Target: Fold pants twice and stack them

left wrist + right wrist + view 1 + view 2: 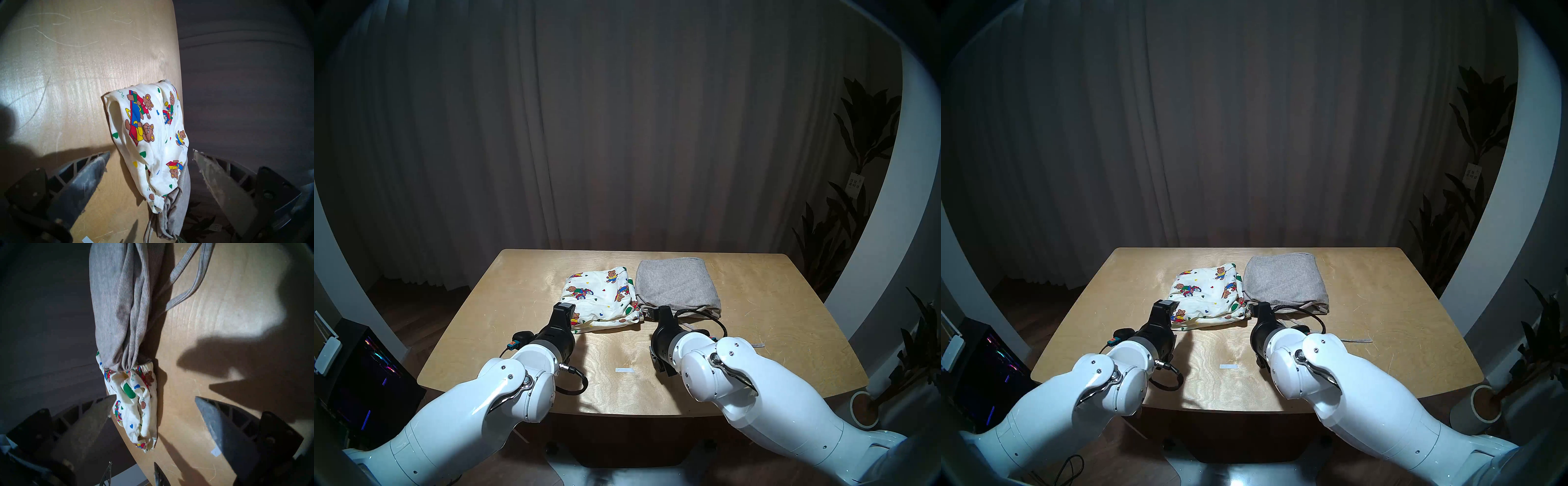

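Observation:
The cream teddy-bear shorts (602, 298) lie folded on the wooden table (772, 322). Touching their right side are the folded grey knit shorts (677, 288), whose drawstring (186, 293) trails toward the front. My left gripper (151, 151) is open at the bear shorts' (153, 135) front left corner, its fingers on either side of the cloth and holding nothing. My right gripper (155, 396) is open at the front right corner of the bear shorts (136, 404), where they meet the grey shorts (115, 302). In the head view both grippers sit low over the table.
A small white tape mark (624, 370) lies on the table between my arms. A dark curtain hangs behind the table. Potted plants (857, 203) stand to the right, and a computer tower (365, 373) stands on the floor to the left.

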